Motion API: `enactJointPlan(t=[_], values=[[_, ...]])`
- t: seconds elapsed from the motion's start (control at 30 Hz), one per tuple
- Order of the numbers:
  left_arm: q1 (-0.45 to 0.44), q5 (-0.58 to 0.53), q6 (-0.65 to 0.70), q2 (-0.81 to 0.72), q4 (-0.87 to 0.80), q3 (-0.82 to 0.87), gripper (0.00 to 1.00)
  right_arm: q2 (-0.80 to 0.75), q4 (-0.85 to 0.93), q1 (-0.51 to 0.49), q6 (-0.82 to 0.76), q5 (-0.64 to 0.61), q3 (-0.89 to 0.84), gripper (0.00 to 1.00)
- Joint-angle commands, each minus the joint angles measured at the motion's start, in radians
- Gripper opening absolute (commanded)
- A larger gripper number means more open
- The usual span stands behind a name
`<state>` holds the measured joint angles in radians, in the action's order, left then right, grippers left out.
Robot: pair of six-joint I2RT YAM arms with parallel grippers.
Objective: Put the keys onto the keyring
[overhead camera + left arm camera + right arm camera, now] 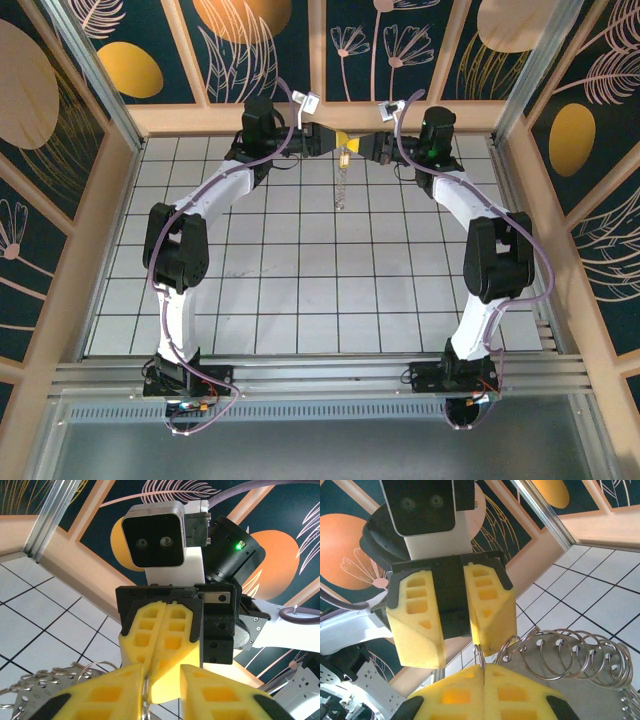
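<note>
My two grippers meet tip to tip above the far middle of the floor. The right gripper [484, 669] [352, 141] is shut on a thin silvery keyring [480, 655], which stands up from between its yellow pads. The left gripper [161, 680] [338, 139] faces it with its fingers [492, 610] apart, straddling the right gripper's tip. The same ring [145, 700] lies against the inner face of the left gripper's left finger. A flat silvery plate with more rings [570, 652] along its edges hangs from the held ring and dangles long and narrow [341, 185].
The white tiled floor [300, 290] lies below the hanging plate. A peach frame beam [200, 118] and dark patterned walls stand close behind both grippers. Both arms arch up from their bases at the near edge.
</note>
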<state>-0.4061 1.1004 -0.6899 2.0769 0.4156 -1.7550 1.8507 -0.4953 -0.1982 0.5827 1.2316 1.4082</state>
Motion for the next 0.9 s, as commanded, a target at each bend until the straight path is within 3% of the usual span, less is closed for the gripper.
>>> enactJointPlan(t=[0.0, 0.23, 0.5, 0.67, 0.87], values=[[-0.008, 0.035, -0.008, 0.015, 0.051, 0.006, 0.23, 0.007, -0.056, -0.007, 0.005, 0.0, 0.045, 0.0], [-0.008, 0.027, -0.012, -0.007, 0.085, 0.05, 0.24, 0.008, -0.051, 0.001, 0.005, -0.018, 0.041, 0.0], [-0.008, 0.026, -0.038, -0.013, 0.13, 0.065, 0.15, 0.009, -0.075, 0.006, 0.025, -0.019, 0.035, 0.0], [-0.008, 0.012, -0.064, -0.011, 0.172, 0.067, 0.22, 0.009, -0.075, 0.004, 0.023, -0.012, 0.032, 0.0], [-0.008, 0.009, -0.097, -0.007, 0.219, 0.071, 0.18, 0.007, -0.075, 0.005, 0.022, -0.011, 0.028, 0.0]])
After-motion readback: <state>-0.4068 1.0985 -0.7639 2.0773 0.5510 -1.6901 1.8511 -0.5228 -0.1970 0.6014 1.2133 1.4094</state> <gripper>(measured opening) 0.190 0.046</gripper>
